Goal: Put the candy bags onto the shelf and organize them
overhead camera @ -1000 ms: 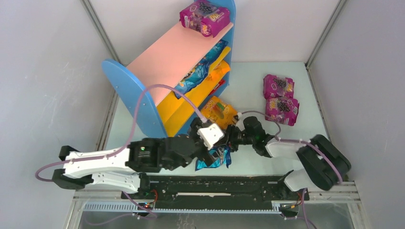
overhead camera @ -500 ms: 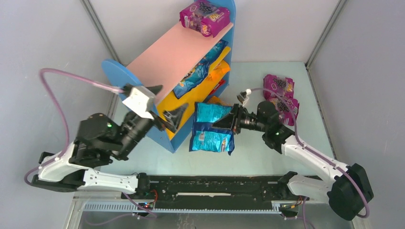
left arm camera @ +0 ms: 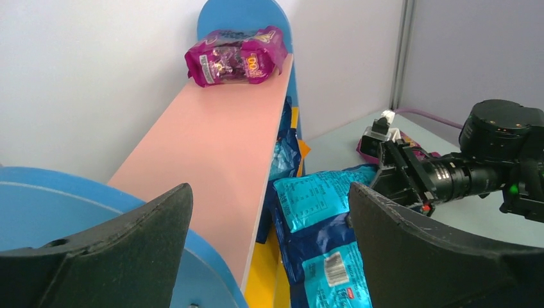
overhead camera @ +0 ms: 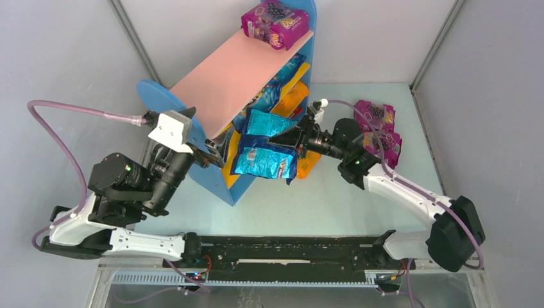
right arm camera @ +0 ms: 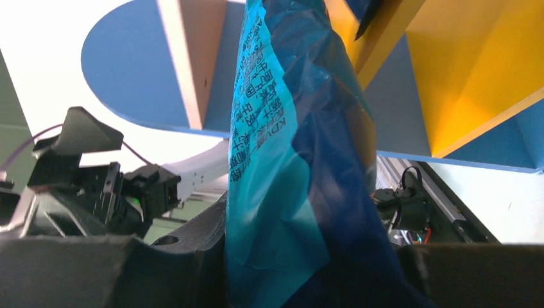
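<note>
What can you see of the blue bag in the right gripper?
Glossy blue plastic bag, crinkled, with a teal back carrying printed text and a barcode. It shows as two panels, one above the other; one folded bag or two, cannot tell. The right gripper is shut on one edge, holding it off the table in front of the open side of the shelf. The left gripper is open near its other edge; contact unclear.

The left arm (overhead camera: pixel 83 226) and right arm (overhead camera: pixel 401 192) are built of white links and black joints; a mauve cable (overhead camera: pixel 61 108) is run to each wrist. Broad black fingers (left arm camera: pixel 128 247) are fitted to the left gripper (left arm camera: pixel 269 192).
</note>
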You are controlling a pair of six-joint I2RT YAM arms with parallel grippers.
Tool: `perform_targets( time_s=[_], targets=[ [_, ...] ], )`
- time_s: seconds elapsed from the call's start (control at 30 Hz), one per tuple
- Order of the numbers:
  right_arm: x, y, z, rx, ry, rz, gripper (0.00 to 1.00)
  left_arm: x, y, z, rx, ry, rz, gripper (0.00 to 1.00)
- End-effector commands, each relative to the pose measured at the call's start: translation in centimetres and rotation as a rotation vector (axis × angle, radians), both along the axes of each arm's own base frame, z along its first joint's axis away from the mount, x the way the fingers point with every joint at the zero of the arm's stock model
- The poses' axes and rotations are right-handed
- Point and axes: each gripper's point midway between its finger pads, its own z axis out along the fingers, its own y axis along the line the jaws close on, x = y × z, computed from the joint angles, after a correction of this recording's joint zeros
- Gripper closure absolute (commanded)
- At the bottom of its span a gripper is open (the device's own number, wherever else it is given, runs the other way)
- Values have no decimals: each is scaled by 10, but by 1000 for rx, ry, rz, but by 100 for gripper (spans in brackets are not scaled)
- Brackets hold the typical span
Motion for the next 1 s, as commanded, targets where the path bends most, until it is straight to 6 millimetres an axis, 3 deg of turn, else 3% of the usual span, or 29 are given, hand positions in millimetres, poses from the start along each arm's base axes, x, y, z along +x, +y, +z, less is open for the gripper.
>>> perform_targets(
  time_s=[0.0, 0.53, 0.77, 0.97],
  targets=[
    [6, 1, 85, 229, -96, -46, 86, 2, 12, 3, -25, -12, 32, 5],
    [25, 21, 118, 316, -100, -116, 85, -1, 23, -4, -71, -15, 13, 5],
    [38, 41, 127, 331, -122, -197, 84, 1, 39, -1, -114, -12, 33, 5],
    [46, 72, 124, 343, -124, -213, 83, 0, 53, -1, -158, -12, 33, 6]
  ],
)
